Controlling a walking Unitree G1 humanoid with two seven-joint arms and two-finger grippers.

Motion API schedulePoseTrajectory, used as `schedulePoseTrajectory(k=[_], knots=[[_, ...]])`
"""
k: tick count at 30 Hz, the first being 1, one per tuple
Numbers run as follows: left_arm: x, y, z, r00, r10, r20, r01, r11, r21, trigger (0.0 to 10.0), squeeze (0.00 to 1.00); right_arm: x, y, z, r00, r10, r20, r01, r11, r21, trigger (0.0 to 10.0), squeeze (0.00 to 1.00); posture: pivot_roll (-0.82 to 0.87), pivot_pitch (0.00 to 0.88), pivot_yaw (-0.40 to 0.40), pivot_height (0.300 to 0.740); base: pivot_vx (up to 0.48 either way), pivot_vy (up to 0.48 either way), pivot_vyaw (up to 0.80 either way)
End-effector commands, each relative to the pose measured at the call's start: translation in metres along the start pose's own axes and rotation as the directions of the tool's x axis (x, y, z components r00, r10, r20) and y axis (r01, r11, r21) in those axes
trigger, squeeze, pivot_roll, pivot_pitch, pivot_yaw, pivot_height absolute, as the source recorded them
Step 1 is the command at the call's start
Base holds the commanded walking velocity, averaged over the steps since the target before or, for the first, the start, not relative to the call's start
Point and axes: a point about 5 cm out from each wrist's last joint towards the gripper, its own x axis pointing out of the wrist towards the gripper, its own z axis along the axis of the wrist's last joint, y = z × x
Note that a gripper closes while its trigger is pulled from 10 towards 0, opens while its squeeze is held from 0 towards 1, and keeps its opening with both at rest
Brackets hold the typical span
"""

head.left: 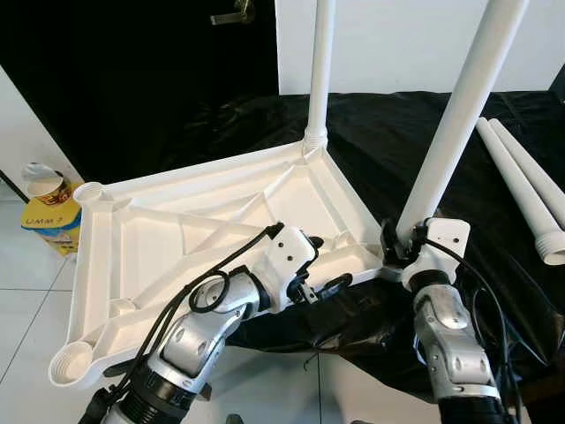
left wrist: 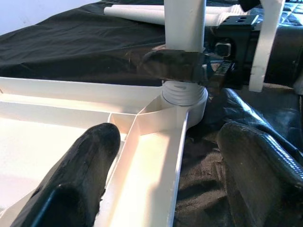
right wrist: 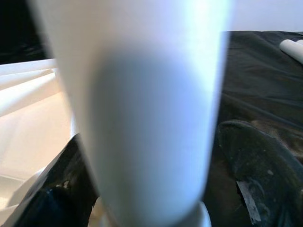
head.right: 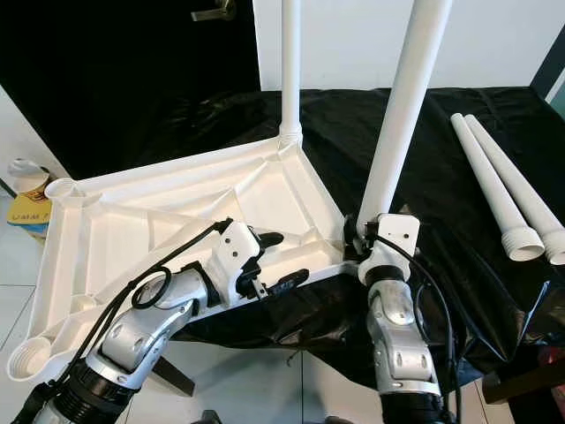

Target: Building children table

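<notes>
Right gripper (head.left: pixel 399 238) open around table leg (head.left: pixel 455 115) base; left gripper (head.left: pixel 328 261) spread, straddling tabletop rim (head.left: pixel 353 278)

1 white tabletop (head.left: pixel 177 230), upside down; 2 legs upright (head.left: pixel 320 71) (head.left: pixel 459 115); 2 loose legs (head.left: pixel 521 190) far right; 1 cup (head.left: pixel 44 184).

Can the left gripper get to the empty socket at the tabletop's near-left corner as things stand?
Probably yes. The left gripper straddles the tabletop rim near the right gripper's leg, fingers open. The empty socket lies on the left arm's own side, with nothing over it.
</notes>
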Motion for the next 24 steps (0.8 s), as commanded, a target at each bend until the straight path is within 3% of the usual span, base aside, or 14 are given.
schedulePoseTrajectory(k=[1,3,4,5,7,11,13,14,17,18,19,20,24], knots=[[-0.003,-0.001,0.0,1.0,-0.017,-0.007,0.017,1.0,0.0,10.0,0.0,-0.002,-0.004,0.001,0.999,0.04,0.009,-0.04,0.999,0.007,10.0,0.0,0.0,0.053,0.014,0.74,0.0,0.0,0.0],[-0.003,-0.001,-0.001,1.0,-0.016,-0.009,0.016,1.0,0.0,10.0,0.0,0.0,-0.007,0.002,0.977,0.213,-0.002,-0.213,0.976,-0.036,10.0,0.0,0.0,0.057,0.017,0.74,0.0,0.0,0.0],[-0.003,-0.001,-0.001,1.0,-0.016,-0.009,0.016,1.0,0.0,10.0,0.0,0.0,-0.007,0.002,0.977,0.213,-0.002,-0.213,0.976,-0.036,10.0,0.0,0.0,0.057,0.017,0.74,0.0,0.0,0.0],[-0.003,-0.001,-0.001,1.0,-0.016,-0.009,0.016,1.0,0.0,10.0,0.0,0.002,-0.009,0.003,0.959,0.282,-0.009,-0.282,0.958,-0.051,10.0,0.0,0.0,0.057,0.019,0.74,0.0,0.0,0.0],[-0.003,-0.001,-0.001,1.0,-0.016,-0.009,0.016,1.0,0.0,10.0,0.0,0.002,-0.009,0.003,0.959,0.282,-0.009,-0.282,0.958,-0.051,10.0,0.0,0.0,0.057,0.019,0.74,0.0,0.0,0.0],[-0.003,0.0,0.0,1.0,-0.017,-0.009,0.017,1.0,0.002,10.0,0.0,0.013,-0.013,0.005,0.903,0.426,-0.05,-0.429,0.898,-0.096,10.0,0.0,0.0,0.058,0.023,0.74,0.0,0.0,0.0],[-0.003,0.0,0.0,1.0,-0.017,-0.009,0.017,1.0,0.002,10.0,0.0,0.013,-0.013,0.005,0.903,0.426,-0.05,-0.429,0.898,-0.096,10.0,0.0,0.0,0.058,0.023,0.74,0.0,0.0,0.0],[-0.004,0.0,0.0,1.0,-0.019,-0.016,0.019,1.0,0.008,10.0,0.0,0.022,-0.01,0.004,0.868,0.49,-0.085,-0.497,0.859,-0.125,10.0,0.0,0.02,0.059,0.017,0.74,0.0,0.0,0.0],[-0.004,0.0,0.0,1.0,-0.018,-0.019,0.018,1.0,0.01,10.0,0.0,0.025,-0.009,0.003,0.851,0.515,-0.1,-0.524,0.841,-0.133,10.0,0.0,0.02,0.059,0.017,0.74,0.0,0.0,0.0],[-0.005,-0.001,0.0,1.0,-0.015,-0.02,0.015,1.0,0.008,10.0,0.0,0.027,-0.009,0.001,0.848,0.518,-0.111,-0.529,0.837,-0.141,7.3,0.0,0.03,0.062,0.013,0.74,0.0,0.0,0.0],[-0.005,-0.001,0.0,1.0,-0.015,-0.02,0.015,1.0,0.008,10.0,0.0,0.027,-0.009,0.001,0.848,0.518,-0.111,-0.529,0.837,-0.141,7.3,0.0,0.03,0.062,0.013,0.74,0.0,0.0,0.0],[-0.006,-0.001,0.0,1.0,-0.011,-0.021,0.012,1.0,0.006,10.0,0.0,0.028,-0.011,-0.002,0.849,0.513,-0.128,-0.527,0.837,-0.145,0.0,0.0,0.03,0.062,0.013,0.74,0.0,0.0,0.0],[-0.007,-0.001,-0.002,1.0,-0.008,-0.03,0.008,1.0,0.007,10.0,0.0,0.027,-0.016,-0.01,0.845,0.51,-0.162,-0.532,0.833,-0.15,0.0,0.0,0.03,0.066,0.016,0.74,0.0,0.0,0.0]])
